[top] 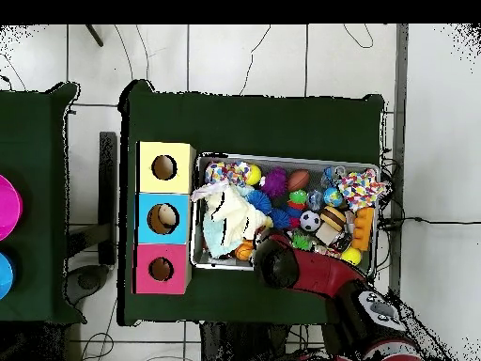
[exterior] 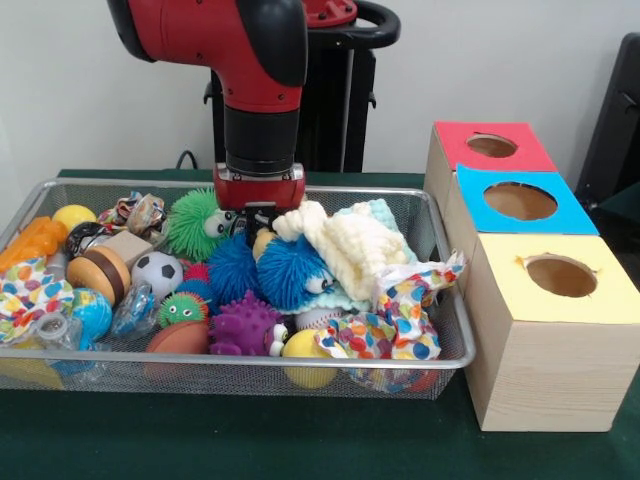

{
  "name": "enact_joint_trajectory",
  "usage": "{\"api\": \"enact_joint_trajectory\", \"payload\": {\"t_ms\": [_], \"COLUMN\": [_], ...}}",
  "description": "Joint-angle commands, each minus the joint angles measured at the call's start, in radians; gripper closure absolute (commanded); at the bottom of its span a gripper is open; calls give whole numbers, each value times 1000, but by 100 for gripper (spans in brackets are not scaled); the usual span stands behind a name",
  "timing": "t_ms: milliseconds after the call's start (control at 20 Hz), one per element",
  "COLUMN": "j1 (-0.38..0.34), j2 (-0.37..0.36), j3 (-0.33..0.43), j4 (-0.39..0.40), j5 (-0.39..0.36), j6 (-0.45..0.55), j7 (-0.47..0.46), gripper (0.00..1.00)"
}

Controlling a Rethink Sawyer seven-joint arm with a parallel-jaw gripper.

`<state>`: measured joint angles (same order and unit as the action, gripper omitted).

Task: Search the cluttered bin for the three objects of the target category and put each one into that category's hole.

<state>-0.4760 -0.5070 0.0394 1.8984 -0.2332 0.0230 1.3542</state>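
Observation:
The bin [exterior: 250, 365] is a silver wire mesh basket full of toys; it also shows in the overhead view [top: 282, 157]. My gripper [exterior: 258, 216] is lowered into the bin's far middle, between a green fuzzy ball [exterior: 190, 222] and a cream knitted cloth [exterior: 345, 245], just above two blue fuzzy balls [exterior: 290, 270]. Its tips are hidden among the toys. In the overhead view my arm [top: 282, 263] covers it. The hole [exterior: 491, 146] in the red-topped box is farthest back on the right and shows in the overhead view [top: 161, 269].
Beside the bin stand the blue-topped box [exterior: 520, 200] and the yellow-topped box [exterior: 561, 275]. The bin also holds a purple spiky ball [exterior: 243, 325], soccer ball [exterior: 157, 272], burger toy [exterior: 98, 275], orange toy [exterior: 30, 243] and polka-dot cloth [exterior: 400, 320].

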Motion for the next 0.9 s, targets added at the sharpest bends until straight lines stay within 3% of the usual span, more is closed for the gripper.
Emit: {"api": "enact_joint_trajectory", "payload": {"t_ms": [50, 150, 400, 550, 900], "j1": [2, -80, -310, -410, -441], "j2": [34, -7, -92, -110, -115], "j3": [84, 156, 419, 537, 575], "j4": [22, 60, 160, 200, 201], "j5": [-48, -65, -18, 0, -12], "j6": [-50, 12, 210, 261, 305], "j7": [151, 114, 36, 13, 21], "gripper": [100, 100, 100, 100, 100]}}
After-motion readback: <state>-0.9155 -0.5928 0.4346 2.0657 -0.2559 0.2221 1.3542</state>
